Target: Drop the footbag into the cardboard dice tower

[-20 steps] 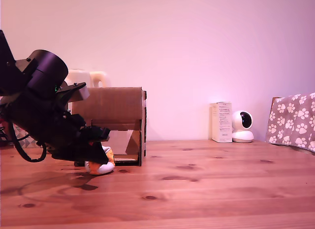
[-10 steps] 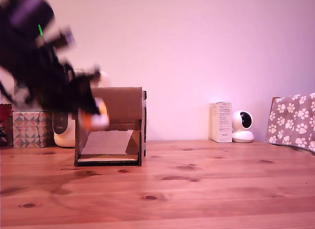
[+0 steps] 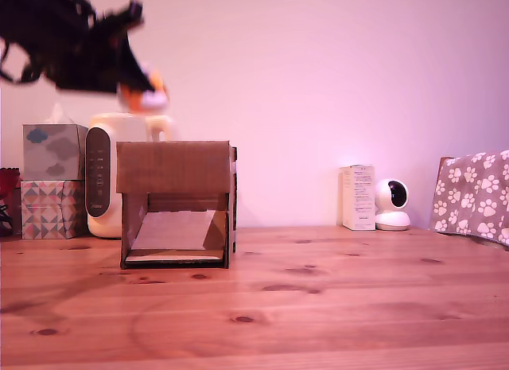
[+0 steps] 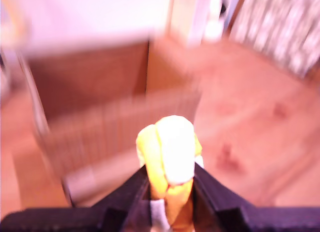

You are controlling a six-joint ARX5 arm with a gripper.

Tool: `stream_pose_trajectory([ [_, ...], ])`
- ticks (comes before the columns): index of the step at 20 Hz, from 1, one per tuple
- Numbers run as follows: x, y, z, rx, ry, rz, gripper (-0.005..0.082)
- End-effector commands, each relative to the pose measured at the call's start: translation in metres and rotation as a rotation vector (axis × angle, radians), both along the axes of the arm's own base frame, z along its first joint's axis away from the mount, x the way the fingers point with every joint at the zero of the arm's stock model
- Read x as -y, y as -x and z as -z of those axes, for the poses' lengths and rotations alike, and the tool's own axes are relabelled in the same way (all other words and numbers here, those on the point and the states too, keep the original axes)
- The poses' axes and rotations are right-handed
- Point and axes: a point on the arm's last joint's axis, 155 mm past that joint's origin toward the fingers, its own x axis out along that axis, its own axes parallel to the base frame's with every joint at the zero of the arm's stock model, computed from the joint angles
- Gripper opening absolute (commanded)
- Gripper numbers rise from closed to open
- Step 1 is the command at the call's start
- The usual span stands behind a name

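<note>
The footbag [image 3: 141,94] [image 4: 168,157] sat pinched between the two fingers of the tool [image 3: 134,90] [image 4: 169,184], which was clamped on it in the air. Below the tool stood the cardboard dice tower [image 3: 176,203] [image 4: 100,107] on the wooden desk [image 3: 318,306]. Behind the tower, also beneath the tool, were a cream appliance [image 3: 103,175] and stacked tissue boxes [image 3: 52,179].

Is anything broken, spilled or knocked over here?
Nothing stands out. The cardboard dice tower stands upright on the table, and the gripper holds the footbag squeezed between its fingers, up above the tower. The arm only looks blurry.
</note>
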Motion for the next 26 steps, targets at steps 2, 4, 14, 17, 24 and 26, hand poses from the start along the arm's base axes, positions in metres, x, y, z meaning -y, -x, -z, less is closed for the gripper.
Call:
stream_pose_trajectory([
  [2,-0.002,-0.006,-0.022,0.096,0.036,-0.027,0.0139],
  [4,-0.005,-0.011,-0.038,0.148,0.052,-0.055,0.0139],
  [14,0.009,-0.07,-0.04,0.074,-0.065,-0.069,0.0139],
  [17,0.006,-0.096,-0.02,-0.013,-0.114,-0.085,0.0139],
  [24,-0.009,-0.138,0.024,-0.148,-0.182,-0.121,0.014],
  [26,-0.012,-0.139,0.031,-0.162,-0.19,-0.124,0.0143],
])
